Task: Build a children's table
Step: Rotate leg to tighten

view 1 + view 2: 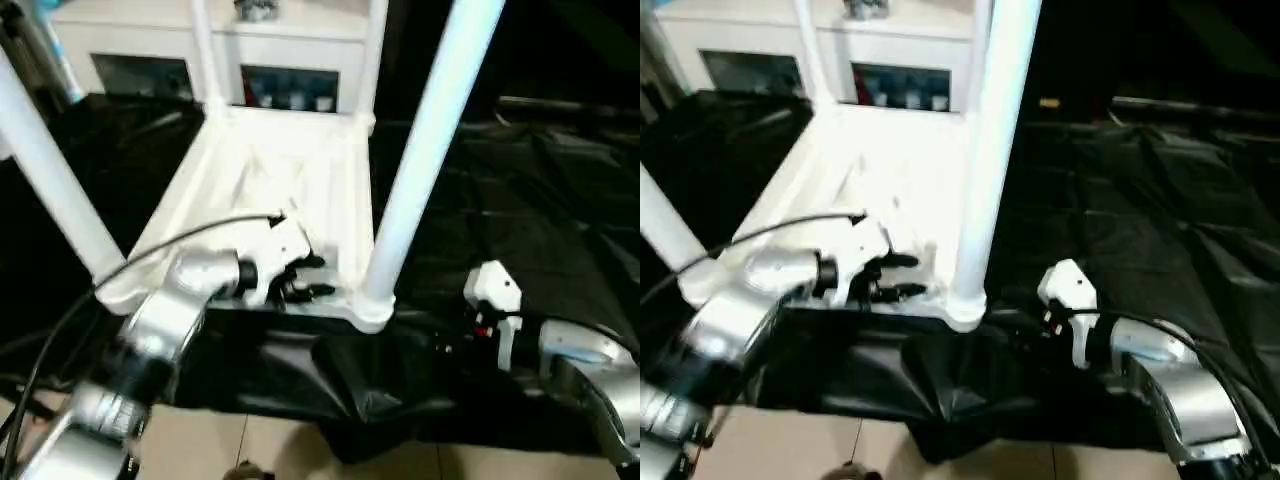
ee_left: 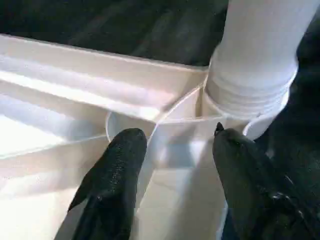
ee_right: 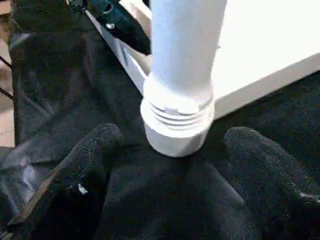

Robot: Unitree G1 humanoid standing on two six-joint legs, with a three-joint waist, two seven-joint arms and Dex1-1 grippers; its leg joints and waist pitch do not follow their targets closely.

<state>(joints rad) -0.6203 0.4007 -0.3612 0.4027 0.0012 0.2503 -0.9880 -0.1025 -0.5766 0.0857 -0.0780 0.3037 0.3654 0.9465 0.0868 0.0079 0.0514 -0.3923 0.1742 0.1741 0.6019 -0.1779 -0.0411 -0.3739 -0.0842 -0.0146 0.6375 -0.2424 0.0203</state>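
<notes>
The white tabletop [image 1: 270, 170] lies upside down on black cloth, its ribbed underside up. White legs stand in its corner sockets: the near right leg [image 1: 425, 150], the near left leg [image 1: 50, 180] and two far ones. My left gripper [image 1: 322, 277] is at the near rim beside the near right socket [image 2: 250, 100]. Its fingers [image 2: 115, 175] are open, one on each side of the rim wall. My right gripper [image 3: 175, 134] is low on the cloth to the right of that socket [image 3: 177, 130], open wide, with the socket beyond its fingertips and untouched.
A white cabinet with glass doors [image 1: 290, 60] stands right behind the tabletop. Black cloth [image 1: 540, 200] covers the surface to the right and left. Pale floor [image 1: 200, 440] shows below the cloth's near edge. A black cable [image 1: 170, 245] arcs over my left forearm.
</notes>
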